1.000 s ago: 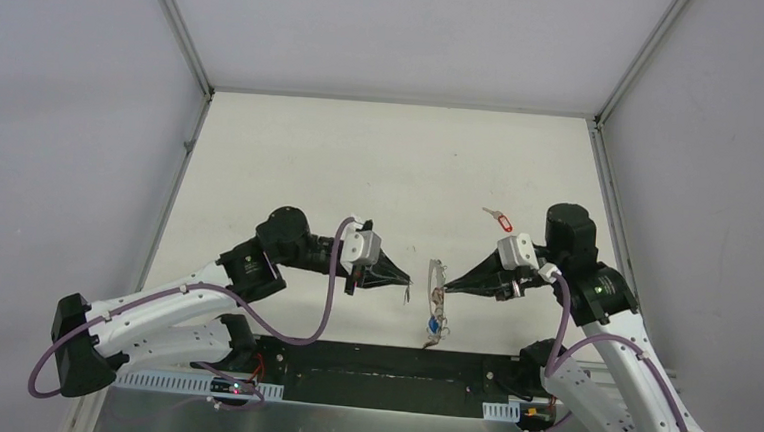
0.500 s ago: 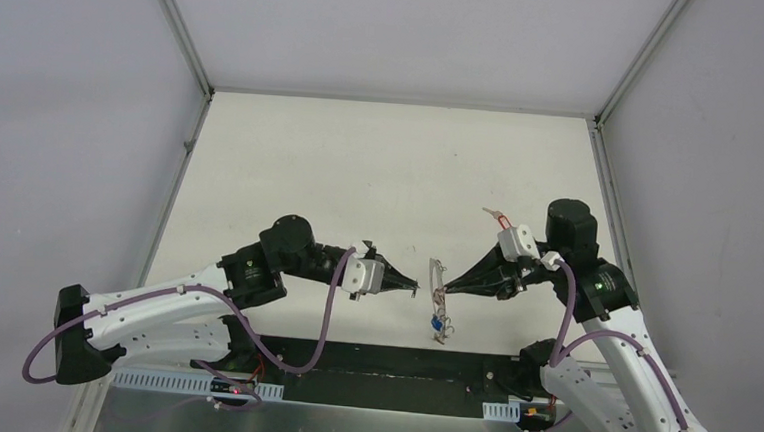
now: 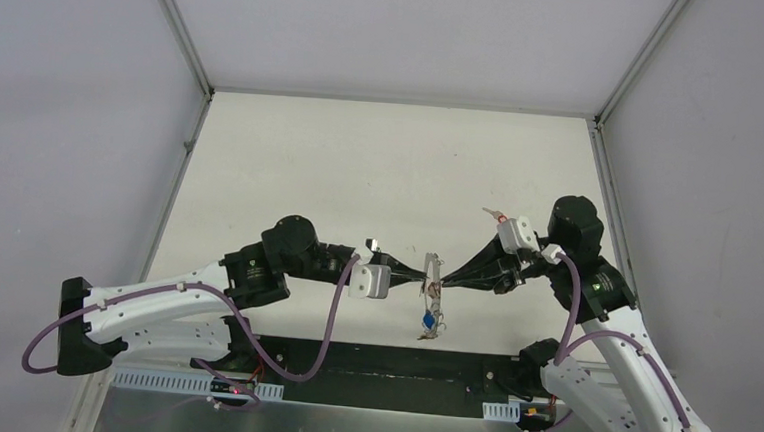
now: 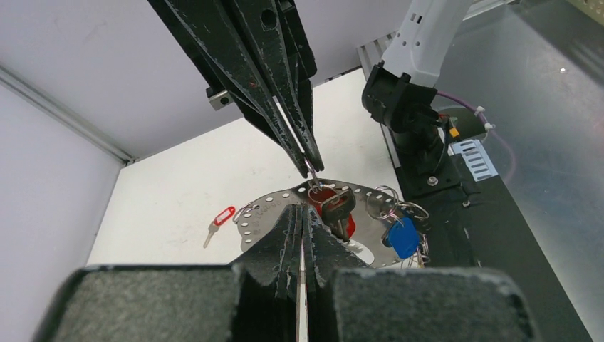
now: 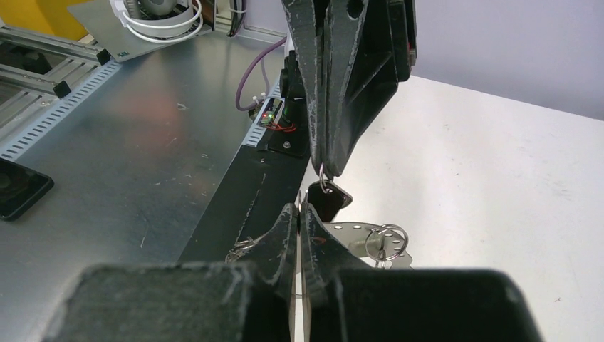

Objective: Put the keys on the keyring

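L jaws are clamped on dark key [image 5: 330, 201] loop, R jaws seemingly on keyring [image 4: 267, 212] rim; loop is best fed thru slowly w/ keyring kept steady.

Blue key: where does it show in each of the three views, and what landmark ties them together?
Top external: the blue key hangs low centre, below the disc.
Left wrist: the blue key is lower right, by the right side of the disc.
Right wrist: not in it.
Shared landmark: the perforated silver disc, edge-on from above and a holed plate low in the right wrist view.
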Robot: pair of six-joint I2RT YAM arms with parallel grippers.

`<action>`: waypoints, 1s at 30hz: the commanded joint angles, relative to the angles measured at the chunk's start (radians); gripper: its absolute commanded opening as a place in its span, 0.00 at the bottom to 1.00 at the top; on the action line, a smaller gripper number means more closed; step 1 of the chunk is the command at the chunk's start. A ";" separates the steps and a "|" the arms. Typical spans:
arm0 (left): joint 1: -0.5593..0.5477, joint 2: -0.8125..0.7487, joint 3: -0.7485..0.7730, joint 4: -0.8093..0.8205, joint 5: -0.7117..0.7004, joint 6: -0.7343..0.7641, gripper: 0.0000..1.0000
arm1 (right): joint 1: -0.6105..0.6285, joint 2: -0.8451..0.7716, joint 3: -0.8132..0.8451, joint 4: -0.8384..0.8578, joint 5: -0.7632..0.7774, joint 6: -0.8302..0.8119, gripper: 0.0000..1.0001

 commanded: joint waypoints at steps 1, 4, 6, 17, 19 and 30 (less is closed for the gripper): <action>-0.015 0.002 0.058 0.022 -0.042 0.051 0.00 | 0.011 -0.005 0.001 0.073 0.003 0.062 0.00; -0.022 0.009 0.073 0.012 -0.039 0.061 0.00 | 0.015 0.000 0.002 0.073 0.007 0.065 0.00; -0.025 0.014 0.083 0.003 -0.038 0.064 0.00 | 0.018 0.004 0.007 0.074 0.009 0.066 0.00; -0.043 0.036 0.104 -0.062 -0.031 0.091 0.00 | 0.023 -0.001 0.012 0.076 0.024 0.066 0.00; -0.047 0.036 0.103 -0.064 -0.030 0.093 0.00 | 0.023 -0.002 0.013 0.076 0.026 0.066 0.00; -0.078 0.036 0.099 -0.068 -0.036 0.097 0.00 | 0.026 -0.005 0.007 0.076 0.040 0.069 0.00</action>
